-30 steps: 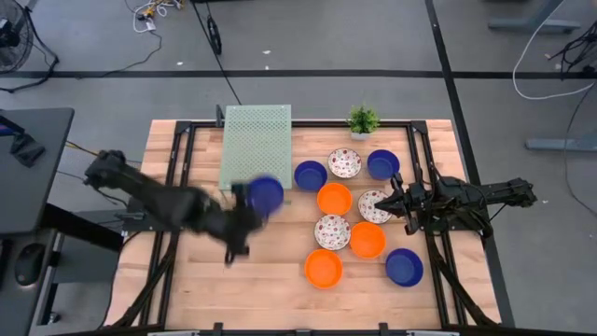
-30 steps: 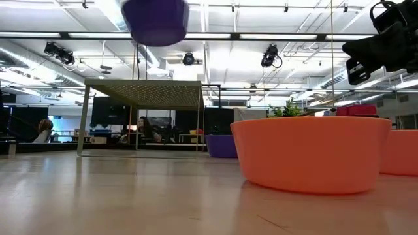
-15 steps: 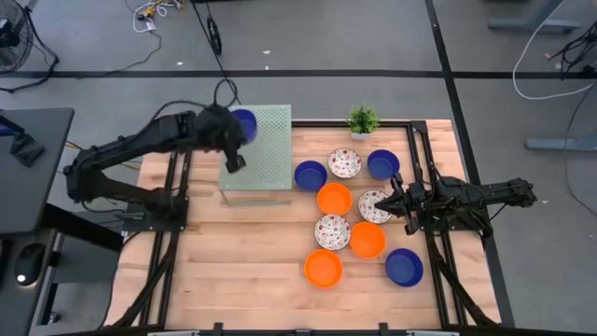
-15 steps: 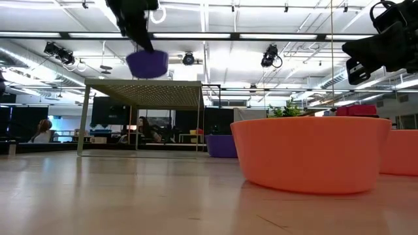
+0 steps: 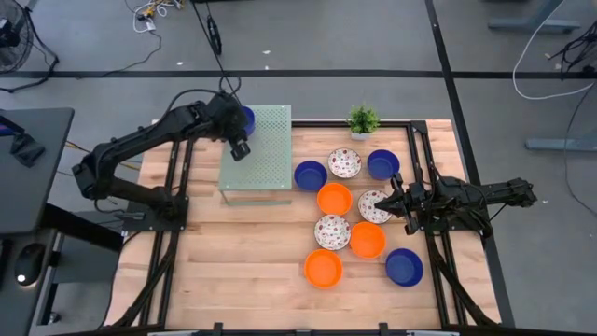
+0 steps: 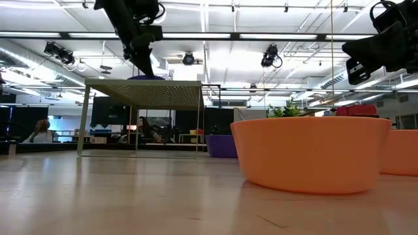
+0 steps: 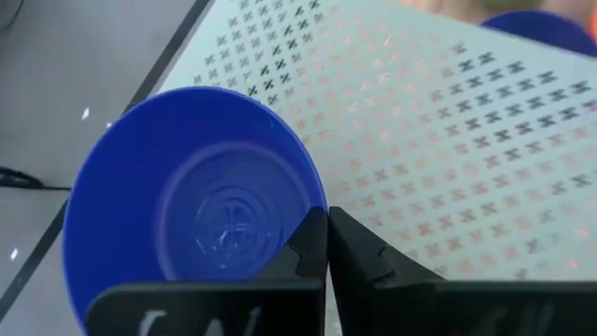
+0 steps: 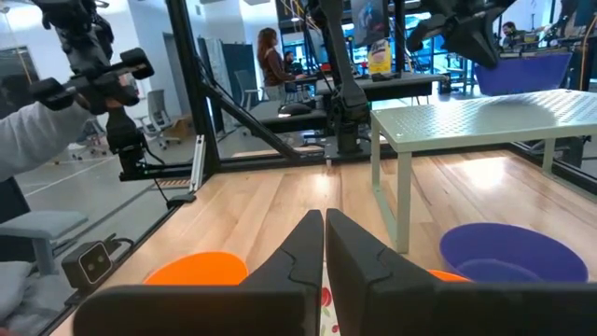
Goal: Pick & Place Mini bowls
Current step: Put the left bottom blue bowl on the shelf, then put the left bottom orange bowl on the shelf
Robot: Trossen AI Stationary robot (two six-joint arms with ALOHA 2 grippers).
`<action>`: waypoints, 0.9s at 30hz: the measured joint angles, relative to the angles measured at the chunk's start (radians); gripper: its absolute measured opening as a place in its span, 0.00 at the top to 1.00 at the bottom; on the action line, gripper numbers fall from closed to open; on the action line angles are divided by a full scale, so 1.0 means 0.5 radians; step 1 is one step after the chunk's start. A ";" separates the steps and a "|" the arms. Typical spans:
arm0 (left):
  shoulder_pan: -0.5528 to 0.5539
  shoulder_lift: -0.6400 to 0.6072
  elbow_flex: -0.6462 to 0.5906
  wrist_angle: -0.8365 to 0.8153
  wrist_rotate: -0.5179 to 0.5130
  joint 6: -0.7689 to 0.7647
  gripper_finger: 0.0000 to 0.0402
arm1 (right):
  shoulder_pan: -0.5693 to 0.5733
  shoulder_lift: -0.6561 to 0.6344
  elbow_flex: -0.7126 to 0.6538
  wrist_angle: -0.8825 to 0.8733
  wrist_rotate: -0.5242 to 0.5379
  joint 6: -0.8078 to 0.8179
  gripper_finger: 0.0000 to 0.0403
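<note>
Left pincer (image 5: 238, 140) is clamped on the rim of a dark blue mini bowl (image 5: 245, 120), its fingers pressed nearly together over the bowl's wall, as shown in the left wrist view (image 7: 196, 196). This bowl is held at the far left corner of the pale green perforated rack (image 5: 258, 147), low over its top; whether the bowl rests on it cannot be told. The rack is placed on the wooden worktop (image 5: 242, 271).

Right pincer (image 5: 394, 198) is kept with its fingers drawn together and nothing between them, well above the white floral bowl (image 5: 373, 206) on the right half of the worktop.

Nine other mini bowls are spread over the worktop to the right of the rack: three dark blue, three orange and three white with red speckles. A small green potted plant (image 5: 363, 120) is seen at the far edge.
</note>
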 joint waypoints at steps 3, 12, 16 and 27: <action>0.006 0.034 0.000 0.003 -0.001 0.002 0.99 | 0.000 0.000 0.000 0.001 0.000 0.000 0.95; 0.005 0.064 0.000 0.086 -0.001 0.049 0.97 | -0.001 0.001 0.001 0.000 0.000 0.000 0.95; 0.005 0.064 0.000 0.092 -0.006 0.050 0.88 | -0.001 0.000 0.001 0.001 0.000 0.000 0.95; 0.005 -0.085 0.037 0.079 -0.008 -0.013 0.59 | 0.000 0.000 0.000 0.000 0.000 0.000 0.95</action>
